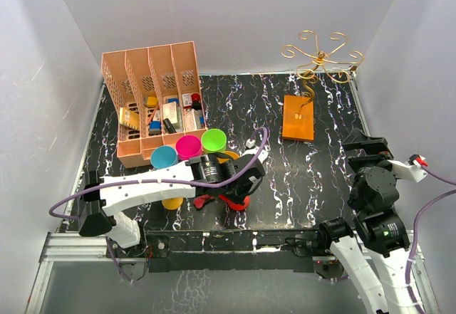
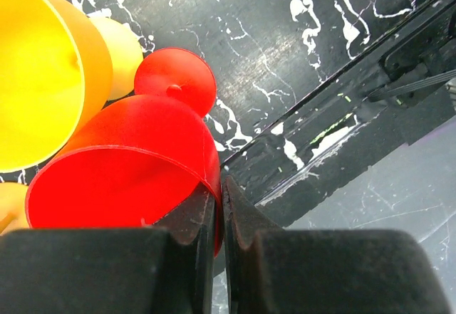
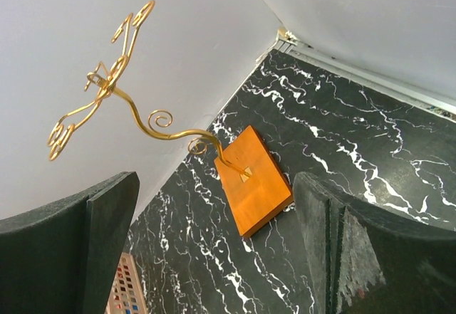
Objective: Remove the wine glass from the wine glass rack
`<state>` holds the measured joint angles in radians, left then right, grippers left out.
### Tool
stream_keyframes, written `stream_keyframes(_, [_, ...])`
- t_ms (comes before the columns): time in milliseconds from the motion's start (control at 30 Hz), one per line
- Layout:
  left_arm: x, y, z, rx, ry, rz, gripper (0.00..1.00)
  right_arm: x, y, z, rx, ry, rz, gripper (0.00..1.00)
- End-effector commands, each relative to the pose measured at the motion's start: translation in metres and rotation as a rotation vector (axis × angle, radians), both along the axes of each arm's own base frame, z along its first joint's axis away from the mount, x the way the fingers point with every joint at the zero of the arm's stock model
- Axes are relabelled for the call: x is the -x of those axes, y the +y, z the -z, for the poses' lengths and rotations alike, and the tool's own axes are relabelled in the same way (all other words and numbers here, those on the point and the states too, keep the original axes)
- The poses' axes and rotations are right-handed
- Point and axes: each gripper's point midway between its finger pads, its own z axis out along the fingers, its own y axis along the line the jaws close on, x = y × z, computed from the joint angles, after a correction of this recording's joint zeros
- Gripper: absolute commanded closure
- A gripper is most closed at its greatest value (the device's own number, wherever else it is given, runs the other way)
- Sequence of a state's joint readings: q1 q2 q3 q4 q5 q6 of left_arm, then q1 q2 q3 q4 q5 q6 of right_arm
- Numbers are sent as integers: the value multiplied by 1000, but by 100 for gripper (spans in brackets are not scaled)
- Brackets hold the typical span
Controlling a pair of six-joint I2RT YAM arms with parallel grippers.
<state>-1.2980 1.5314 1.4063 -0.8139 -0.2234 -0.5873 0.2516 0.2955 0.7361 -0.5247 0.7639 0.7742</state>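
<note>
Covering the table (image 1: 320,179): a black surface with white marble veins, running out to a metal rail at the near edge.
Room: plain white walls (image 1: 235,15) close off the left, far and right sides.
Far left: a pink organiser (image 1: 153,93), with teal, magenta and green cups (image 1: 189,146) just near of it.
Far right: the rack (image 1: 320,61), gold wire curls above an orange wooden base (image 1: 298,117).
Wine glass (image 2: 128,164): red, upright at near centre, well apart from the rack.
Hidden from above: the left wrist covers most of the wine glass, so only red slivers show.
Hard to tell: the organiser's contents are too small to name. A red disc (image 2: 175,79) lies beyond the bowl, and its join to the bowl is out of sight.
Cut off: a yellow glass (image 2: 43,72) beside the red one runs past the left wrist view's edge.
Left arm: stretched low from near left to the centre, with the left end effector (image 2: 219,186) clamped together on the wine glass rim.
Right arm: folded upright at near right, with the right end effector (image 3: 215,177) held wide apart and facing the rack.
</note>
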Motion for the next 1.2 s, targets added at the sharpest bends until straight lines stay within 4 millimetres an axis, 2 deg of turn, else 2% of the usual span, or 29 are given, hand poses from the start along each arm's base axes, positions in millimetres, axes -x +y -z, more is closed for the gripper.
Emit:
stream_keyframes(0, [6,21,-9,-30,-6,35,100,-5,7,-2,-27,-18,-29,2])
stream_keyframes(233, [14,21,-1,-36,30,75,100,-7,10,-1,-28,-14,-49,2])
stream_keyframes(733, [24,34,9,-109,74,110,96,-10,15,7,-27,2,-70,2])
stream_keyframes(833, [22,33,13,-116,64,107,91,-11,16,8,-33,3,-77,2])
stream_keyframes(967, [20,32,13,-112,53,97,78,-12,19,7,-25,9,-95,2])
stream_keyframes(1067, [18,32,8,-83,37,89,64,-16,29,-2,37,9,-161,1])
stream_keyframes(1167, [14,30,-6,-26,5,71,52,-21,45,-18,167,-1,-274,1])
